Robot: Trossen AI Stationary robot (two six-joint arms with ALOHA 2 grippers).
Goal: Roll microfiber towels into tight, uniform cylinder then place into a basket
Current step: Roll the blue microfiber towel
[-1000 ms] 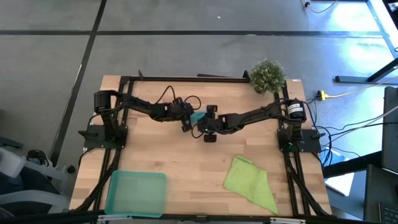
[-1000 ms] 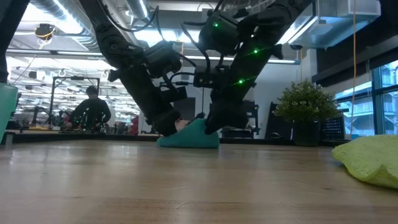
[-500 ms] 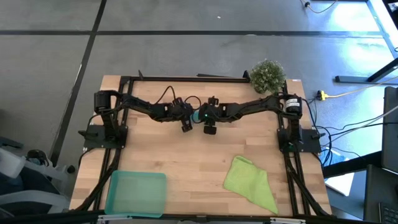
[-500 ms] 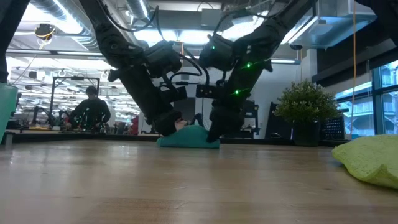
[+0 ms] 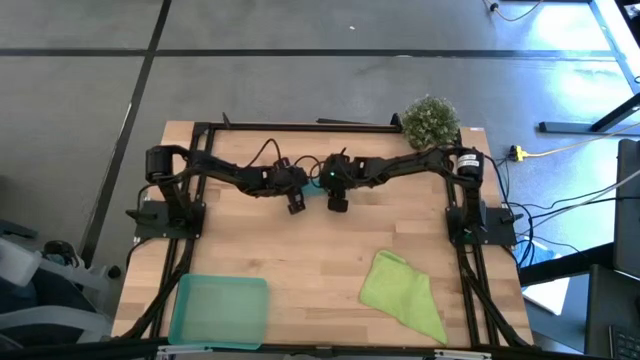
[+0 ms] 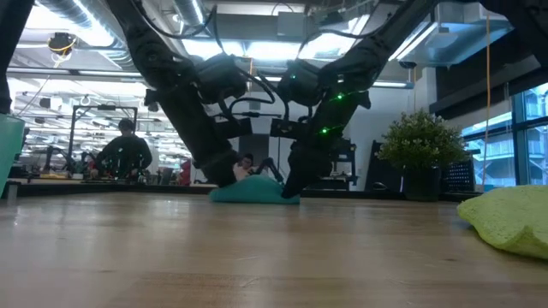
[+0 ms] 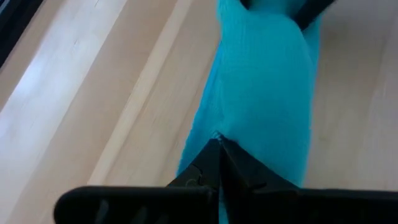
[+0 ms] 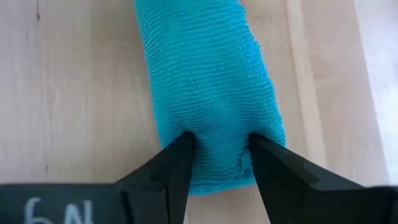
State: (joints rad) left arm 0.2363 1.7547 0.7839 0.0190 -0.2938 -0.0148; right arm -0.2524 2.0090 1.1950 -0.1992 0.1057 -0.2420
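The teal towel (image 8: pixel 208 81) lies folded into a narrow strip on the wooden table, between my two grippers at the table's far middle; it also shows in the low view (image 6: pixel 253 191) and the left wrist view (image 7: pixel 261 81). My left gripper (image 7: pixel 219 149) is shut on one end of the strip, and my right gripper (image 8: pixel 217 155) is part open on the other end. In the high view the grippers (image 5: pixel 297 203) (image 5: pixel 337 200) hide most of the strip (image 5: pixel 317 186). The lime towel (image 5: pixel 405 290) lies crumpled at the near right. The teal basket (image 5: pixel 220 310) stands at the near left. My left gripper pinches a little cloth at the strip's end (image 7: pixel 214 134) between its closed fingertips, coming along the strip; how many layers I cannot tell. The strip lies on the table. My right gripper presses on the strip's other end (image 8: pixel 217 140) with its two parted fingers (image 8: pixel 180 155), which dent the cloth in. The fingers come along the strip from its end. The strip lies on the table.
A bushy potted plant (image 5: pixel 430 120) stands at the table's far right corner. Dark arm frames run along the left, right and far edges. A person (image 6: pixel 126 152) shows in the room beyond the table. Bare wood lies in the table's middle (image 5: pixel 300 250).
My right gripper has gone toward the table's far edge, and my left gripper a little the same way. The teal towel's raised side has come down, and it now lies as a lower, flatter mound.
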